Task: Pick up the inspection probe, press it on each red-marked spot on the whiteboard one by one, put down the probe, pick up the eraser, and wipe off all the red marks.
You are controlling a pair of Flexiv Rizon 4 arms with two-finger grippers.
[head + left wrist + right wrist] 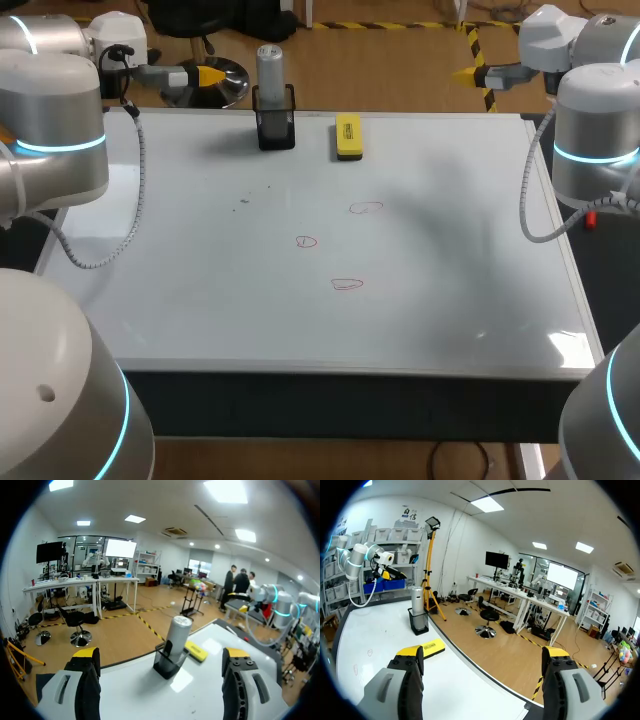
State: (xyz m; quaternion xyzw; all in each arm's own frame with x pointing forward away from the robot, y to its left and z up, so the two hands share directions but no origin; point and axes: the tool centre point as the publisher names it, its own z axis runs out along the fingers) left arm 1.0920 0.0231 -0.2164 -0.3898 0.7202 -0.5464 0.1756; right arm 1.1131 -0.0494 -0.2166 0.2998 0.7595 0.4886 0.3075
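Probe (270, 68) stands in holder (276, 130) at whiteboard's (200, 300) far edge; left pincer (160, 656) and right pincer (482, 653) gape empty.

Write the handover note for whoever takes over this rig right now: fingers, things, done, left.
Open and empty, both beyond the far edge of the whiteboard: left gripper toward its left corner, right gripper toward its right.
The probe stands in its black holder at the far edge, the eraser beside it.
Done: nothing that shows. Left: every step; three red marks unwiped.
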